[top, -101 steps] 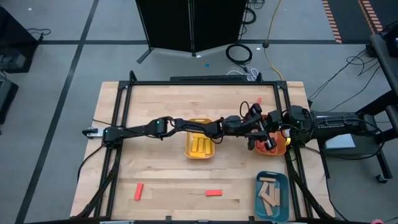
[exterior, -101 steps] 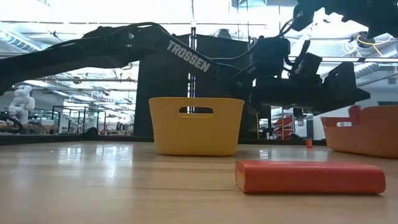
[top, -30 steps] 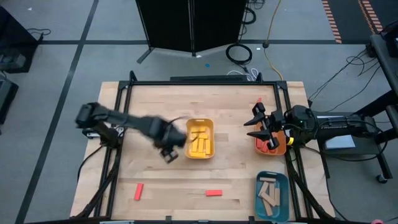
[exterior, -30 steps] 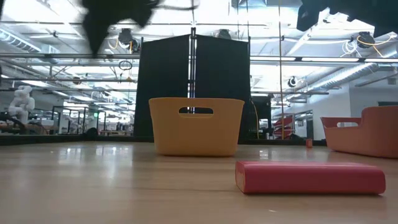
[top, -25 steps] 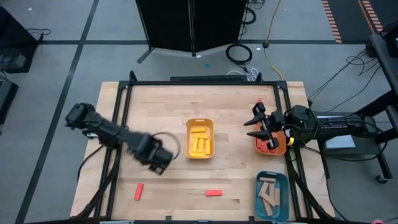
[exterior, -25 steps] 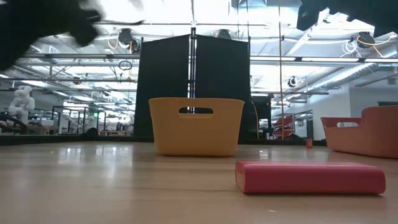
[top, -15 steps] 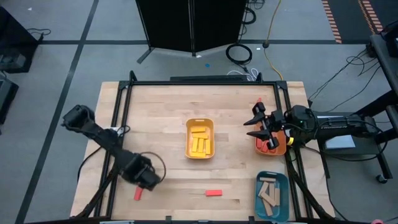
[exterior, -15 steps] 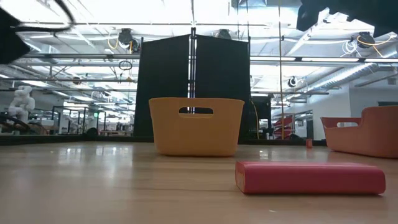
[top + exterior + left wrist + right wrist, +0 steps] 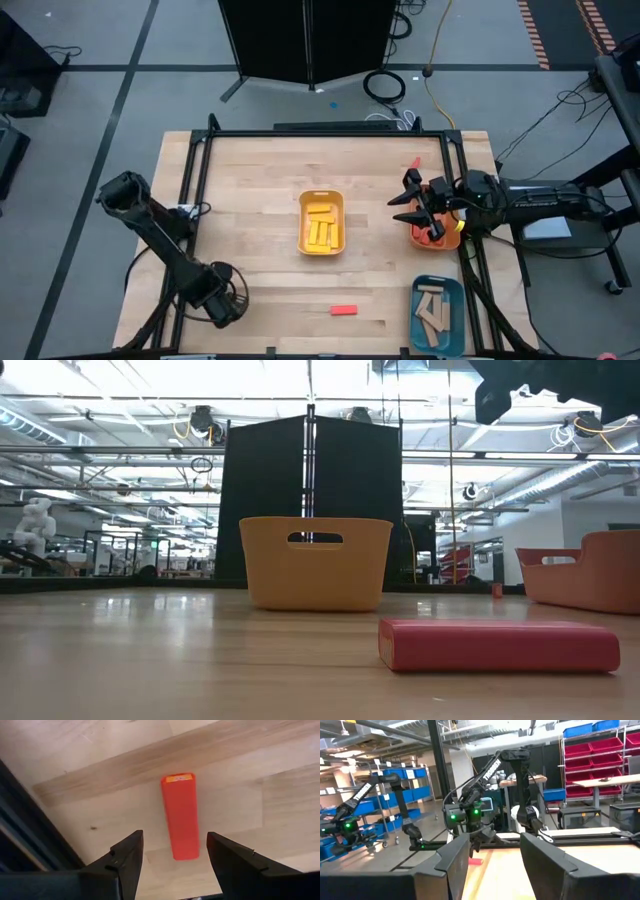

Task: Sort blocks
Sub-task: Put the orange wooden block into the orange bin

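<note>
My left gripper point(image 9: 224, 305) hangs open over the table's near-left part. In the left wrist view its gripper point(image 9: 175, 842) stands astride one end of a red block point(image 9: 180, 816) lying flat on the wood, with a gap on each side. In the high view the gripper hides that block. My right gripper point(image 9: 402, 192) waits open above the table-side rim of the orange tray point(image 9: 446, 236). A second red block point(image 9: 343, 310) lies flat near the table's near edge, large in the low view point(image 9: 498, 644). A third red block point(image 9: 413, 161) lies at the far right.
The yellow tray point(image 9: 321, 222) at the table's middle holds several yellow blocks. The teal tray point(image 9: 437, 313) at the near-right corner holds tan blocks. The black table frame point(image 9: 30, 835) runs close beside the left gripper. Bare wood lies between the trays and the near edge.
My left arm has swung from over the orange tray toward the table's near-left corner and come down over the red block there. The trays have stayed where they were, but a red block has dropped into the orange tray.
</note>
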Action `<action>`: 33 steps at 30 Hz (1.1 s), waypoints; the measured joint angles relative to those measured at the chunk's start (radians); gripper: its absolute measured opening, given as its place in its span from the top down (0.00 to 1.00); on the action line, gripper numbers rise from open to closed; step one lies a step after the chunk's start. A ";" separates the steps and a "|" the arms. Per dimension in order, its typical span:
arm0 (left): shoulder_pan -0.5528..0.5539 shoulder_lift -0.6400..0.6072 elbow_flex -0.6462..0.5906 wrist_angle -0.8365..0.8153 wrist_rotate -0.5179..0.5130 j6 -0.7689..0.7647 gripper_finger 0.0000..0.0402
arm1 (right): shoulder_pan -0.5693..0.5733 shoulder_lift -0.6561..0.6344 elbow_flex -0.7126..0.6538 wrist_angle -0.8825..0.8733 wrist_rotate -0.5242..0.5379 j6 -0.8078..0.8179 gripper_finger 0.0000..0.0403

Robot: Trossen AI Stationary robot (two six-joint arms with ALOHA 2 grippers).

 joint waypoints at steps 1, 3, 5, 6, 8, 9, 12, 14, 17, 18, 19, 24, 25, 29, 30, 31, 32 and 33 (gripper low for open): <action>-0.002 0.004 0.000 0.007 -0.005 -0.005 0.47 | 0.000 0.000 0.000 0.001 0.000 0.000 0.58; -0.002 0.018 0.000 0.011 -0.009 -0.007 0.47 | 0.000 0.000 0.000 0.000 0.000 0.000 0.58; -0.002 0.037 0.000 0.028 -0.015 -0.007 0.47 | 0.000 0.000 0.000 0.000 0.000 0.000 0.58; -0.002 0.046 0.000 0.036 -0.015 -0.007 0.47 | 0.000 0.000 0.000 0.000 0.000 0.000 0.58; -0.002 0.066 0.000 0.049 -0.015 -0.003 0.47 | 0.000 0.000 0.000 0.000 0.000 -0.001 0.58; -0.002 0.077 0.000 0.056 -0.015 0.000 0.47 | 0.000 0.000 0.000 0.000 0.000 -0.002 0.58; -0.002 0.095 0.000 0.057 -0.015 0.001 0.47 | 0.000 0.000 0.000 0.000 0.000 -0.004 0.58; -0.002 0.099 0.000 0.060 -0.015 0.001 0.47 | 0.000 0.000 0.000 0.000 0.000 -0.008 0.58; -0.002 0.099 0.000 0.063 -0.021 0.002 0.47 | 0.000 0.000 0.000 0.000 0.000 -0.011 0.58; -0.004 0.099 0.000 0.063 -0.028 0.002 0.47 | 0.000 0.000 0.000 0.000 0.000 -0.011 0.58; -0.006 0.099 0.000 0.063 -0.038 0.001 0.47 | 0.000 0.000 0.000 0.000 0.000 -0.011 0.58; -0.009 0.127 0.001 0.088 -0.066 0.001 0.47 | 0.000 0.000 0.000 0.000 0.000 -0.011 0.58; -0.009 0.131 0.002 0.090 -0.062 0.001 0.47 | 0.000 0.000 0.000 0.001 0.000 -0.011 0.58; -0.008 0.136 0.003 0.096 -0.053 0.022 0.48 | 0.000 0.000 0.000 0.001 0.000 -0.011 0.58; -0.007 0.136 0.003 0.097 -0.051 0.023 0.49 | 0.000 0.000 0.000 0.000 0.000 -0.011 0.58; -0.007 0.136 0.003 0.098 -0.050 0.023 0.51 | 0.000 0.000 0.000 0.000 0.000 -0.011 0.58; -0.007 0.136 0.003 0.099 -0.049 0.023 0.53 | 0.000 0.000 0.000 0.000 0.000 -0.011 0.58; -0.007 0.136 0.003 0.100 -0.049 0.027 0.56 | 0.000 0.000 0.000 0.000 0.000 -0.011 0.58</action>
